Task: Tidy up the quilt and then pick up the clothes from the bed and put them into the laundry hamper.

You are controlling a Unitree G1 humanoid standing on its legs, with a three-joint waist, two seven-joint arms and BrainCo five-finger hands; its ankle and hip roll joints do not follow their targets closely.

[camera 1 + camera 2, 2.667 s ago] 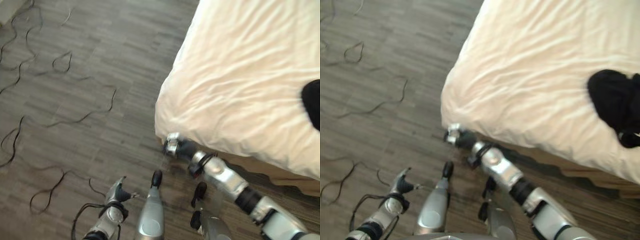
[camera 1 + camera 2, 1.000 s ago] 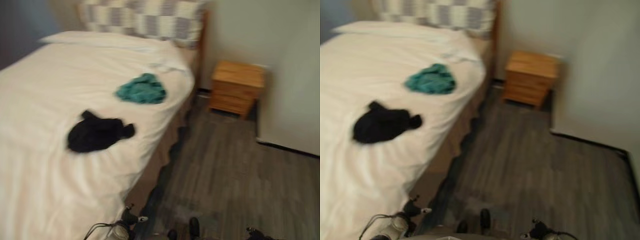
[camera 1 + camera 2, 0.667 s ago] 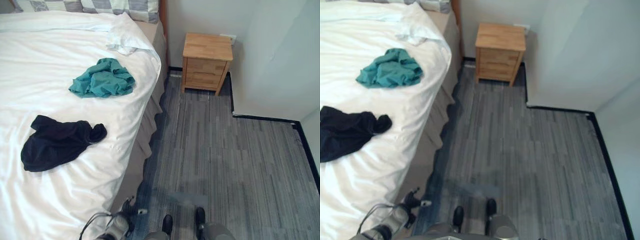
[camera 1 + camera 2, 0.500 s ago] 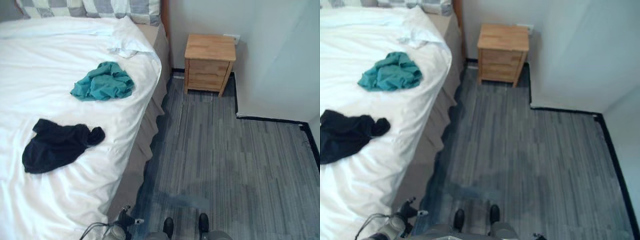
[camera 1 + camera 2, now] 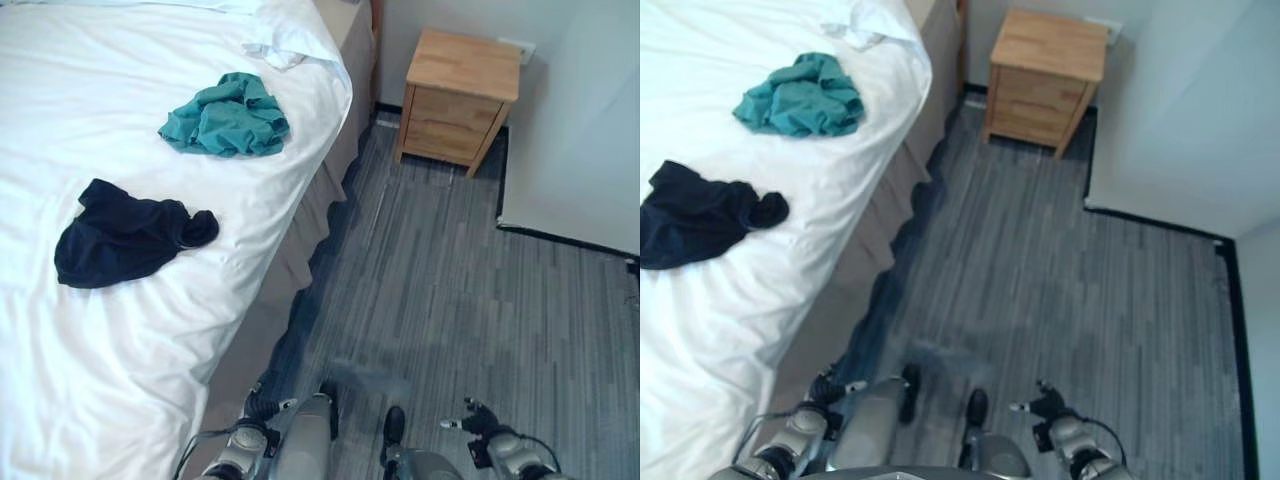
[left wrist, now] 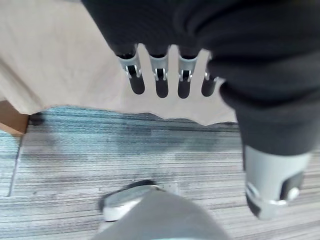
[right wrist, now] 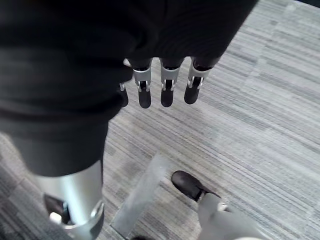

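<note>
Risk: crumpled black garment [image 5: 125,237] near bed edge may slip floorward if snagged; left hand [image 6: 165,75] and right hand [image 7: 160,85] hang straight-fingered, empty.

floor [image 5: 450,300]: open ahead and right.
bed [image 5: 120,330]: blocks left.
nightstand [image 5: 460,95]: stands far, beside bed.
</note>
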